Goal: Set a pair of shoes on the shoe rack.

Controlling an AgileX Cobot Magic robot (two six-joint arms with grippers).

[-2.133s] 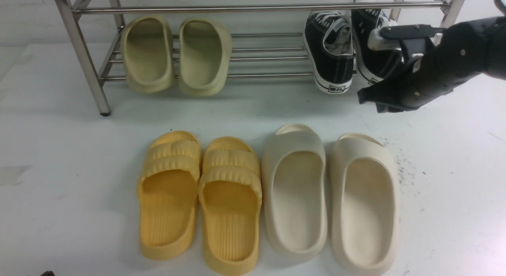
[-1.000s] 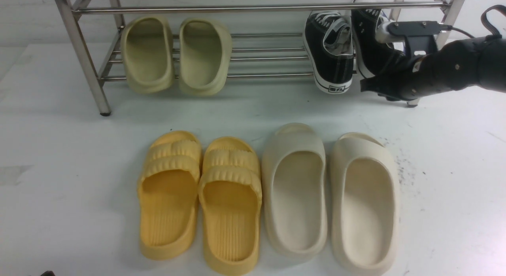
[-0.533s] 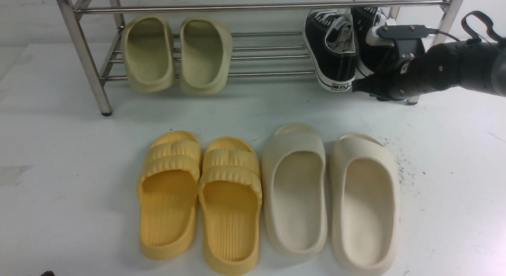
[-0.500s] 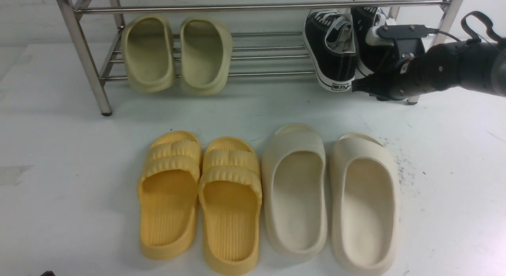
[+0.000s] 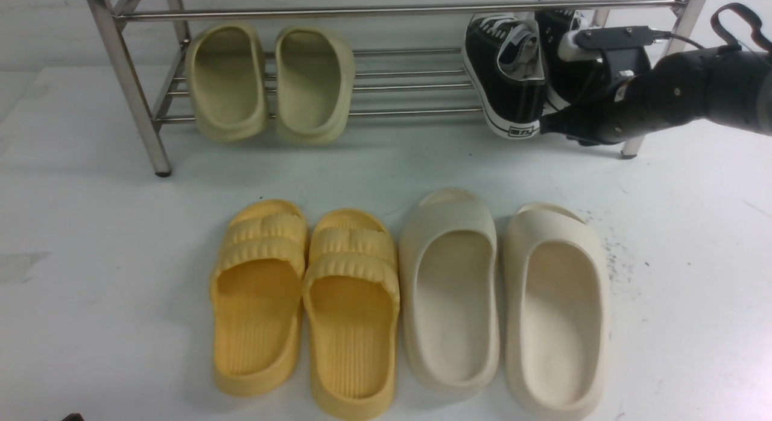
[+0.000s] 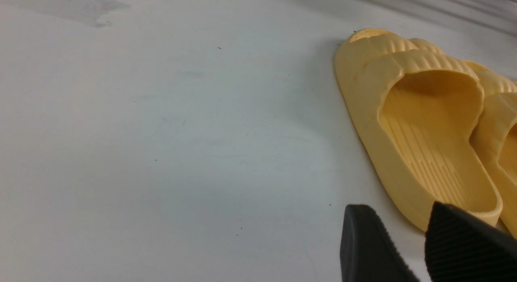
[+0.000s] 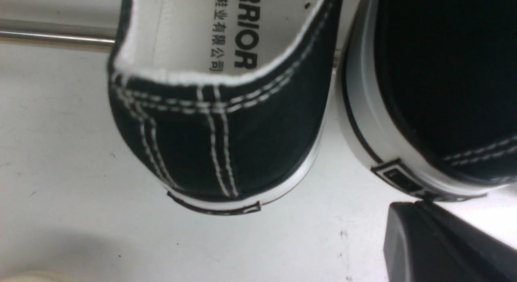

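While both sneakers [image 5: 509, 77] sit on the shoe rack [image 5: 410, 12], heels overhanging its front bar, toes pointing rearward, a nudge from the closed, empty right end effector [image 5: 546, 124] beside the heels could tip them off. Left end effector [image 6: 420, 249] hangs open over the counter [image 6: 161, 132].

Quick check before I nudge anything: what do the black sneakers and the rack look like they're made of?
Black sneakers: woven canvas uppers, matte, judging by the contrast white stitching on the heel; soles look like white rubber, smooth, with a printed heel label. Shoe rack: thin round bars and legs with mirror-like highlights, probably polished stainless or chromed steel.
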